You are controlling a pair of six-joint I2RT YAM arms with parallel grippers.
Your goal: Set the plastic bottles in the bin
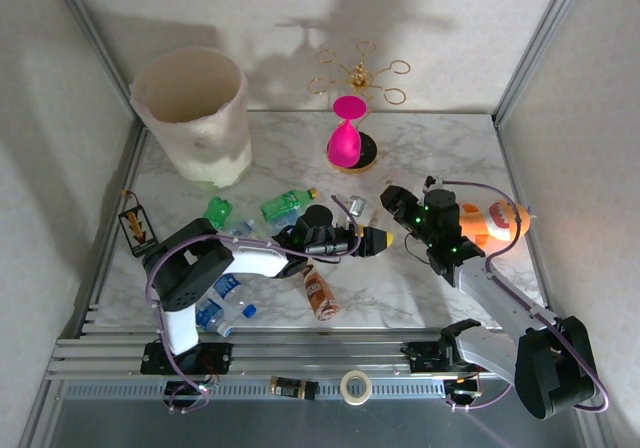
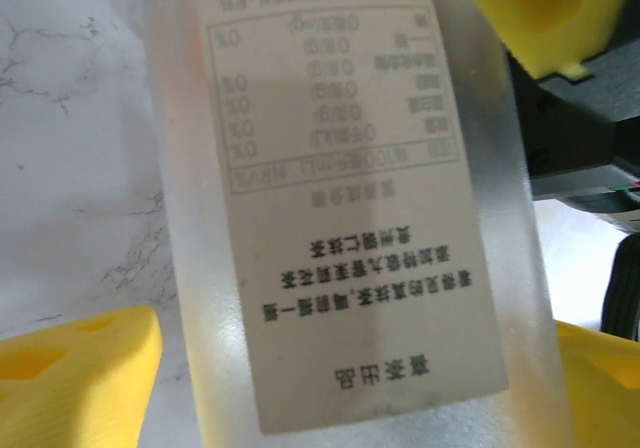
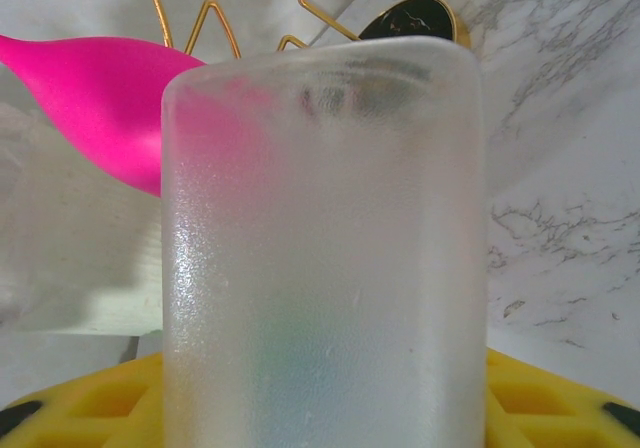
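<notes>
We can read print on one thing: the pale label point(image 2: 350, 198) running down the frosted bottle point(image 2: 190, 168) in the left wrist view. It stands upside down there. Toward the bottle's upper end the label carries a boxed table whose column repeats "0%" several times. Below the table come lines of bold Chinese characters, too blurred for us to make out. On the counter point(image 1: 390, 293), the label on the brown bottle point(image 1: 320, 293) is too small to read.

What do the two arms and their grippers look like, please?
Both have black joints and looping purple cables. The left arm has a white link, the right arm a grey one with green lights at its wrist. The left gripper and right gripper have yellow fingers.
</notes>
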